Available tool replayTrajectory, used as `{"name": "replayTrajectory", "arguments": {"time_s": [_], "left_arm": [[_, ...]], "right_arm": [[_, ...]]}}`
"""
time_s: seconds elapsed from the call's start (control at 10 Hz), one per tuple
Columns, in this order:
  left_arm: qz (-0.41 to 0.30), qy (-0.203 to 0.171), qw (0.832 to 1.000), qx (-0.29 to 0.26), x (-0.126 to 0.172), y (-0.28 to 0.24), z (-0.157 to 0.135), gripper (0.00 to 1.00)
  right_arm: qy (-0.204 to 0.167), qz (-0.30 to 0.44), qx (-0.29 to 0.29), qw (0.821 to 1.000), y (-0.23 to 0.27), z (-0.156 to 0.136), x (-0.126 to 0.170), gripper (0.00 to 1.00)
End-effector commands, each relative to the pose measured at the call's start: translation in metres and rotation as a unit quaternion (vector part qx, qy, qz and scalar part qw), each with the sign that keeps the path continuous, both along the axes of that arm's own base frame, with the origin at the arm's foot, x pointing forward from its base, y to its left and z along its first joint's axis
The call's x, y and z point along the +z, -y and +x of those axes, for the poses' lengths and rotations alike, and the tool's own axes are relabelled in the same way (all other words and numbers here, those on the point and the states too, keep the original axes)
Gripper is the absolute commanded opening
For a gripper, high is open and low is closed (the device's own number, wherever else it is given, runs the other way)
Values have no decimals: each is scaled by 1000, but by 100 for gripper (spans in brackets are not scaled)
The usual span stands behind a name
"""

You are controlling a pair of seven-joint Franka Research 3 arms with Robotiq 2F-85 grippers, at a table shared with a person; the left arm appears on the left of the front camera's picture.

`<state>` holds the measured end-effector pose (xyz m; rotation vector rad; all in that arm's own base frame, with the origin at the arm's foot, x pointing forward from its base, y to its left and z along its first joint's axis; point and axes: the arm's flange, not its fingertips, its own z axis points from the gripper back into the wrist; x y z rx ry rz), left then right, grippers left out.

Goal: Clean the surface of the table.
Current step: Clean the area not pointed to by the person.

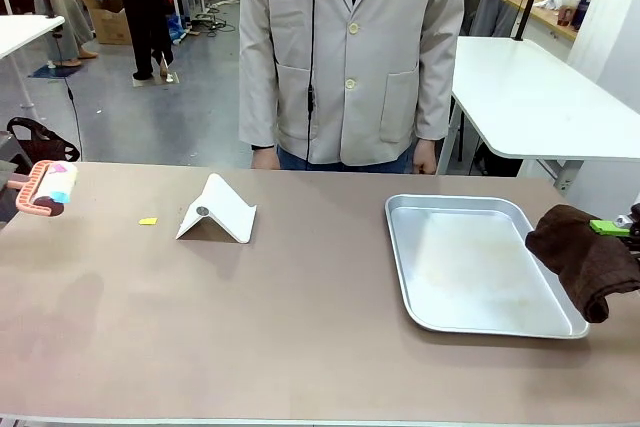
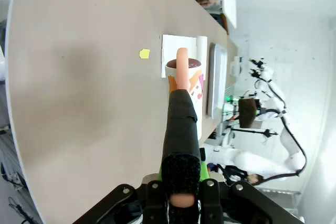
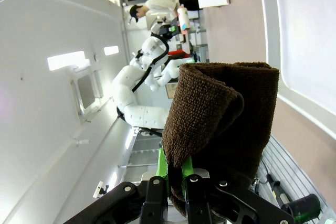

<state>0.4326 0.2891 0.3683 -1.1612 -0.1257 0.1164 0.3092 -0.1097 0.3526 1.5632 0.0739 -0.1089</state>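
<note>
Table (image 1: 300, 327) long axis left-right | left hand (image 2: 181, 187) clamps roller (image 1: 52, 187) | right hand (image 3: 176, 172) clamps cloth (image 1: 585, 257)

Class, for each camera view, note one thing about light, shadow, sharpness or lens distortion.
Front view: even, soft light; a faint broad shadow lies on the table at its left. Left wrist view: the table's edge bows, and the far room is washed out. Right wrist view: the brown cloth is sharp, and the tray has a rim that curves.

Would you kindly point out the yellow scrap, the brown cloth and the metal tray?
yellow scrap (image 1: 148, 220), front view, its middle.
brown cloth (image 1: 585, 259), front view, its hanging fold.
metal tray (image 1: 455, 200), front view, its far rim.
</note>
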Motion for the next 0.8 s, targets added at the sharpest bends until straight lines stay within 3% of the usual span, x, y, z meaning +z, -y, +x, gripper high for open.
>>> {"name": "replayTrajectory", "arguments": {"time_s": [0.0, 0.1, 0.2, 0.6, 0.7], "left_arm": [[-26, 17, 999, -5, -4, -17, 4, 6], [-38, 20, 999, -6, -1, -22, 0, 6], [-13, -1, 1000, 1, -11, -11, 0, 6], [-13, -1, 1000, 1, -11, -11, 0, 6], [-16, -1, 1000, -2, -15, -16, 3, 22]], "right_arm": [[7, 4, 5, 1000, 1, 2, 5, 11], [7, 4, 5, 1000, 1, 2, 5, 11], [7, 4, 5, 1000, 1, 2, 5, 11], [7, 4, 5, 1000, 1, 2, 5, 11], [7, 4, 5, 1000, 1, 2, 5, 11]]}}
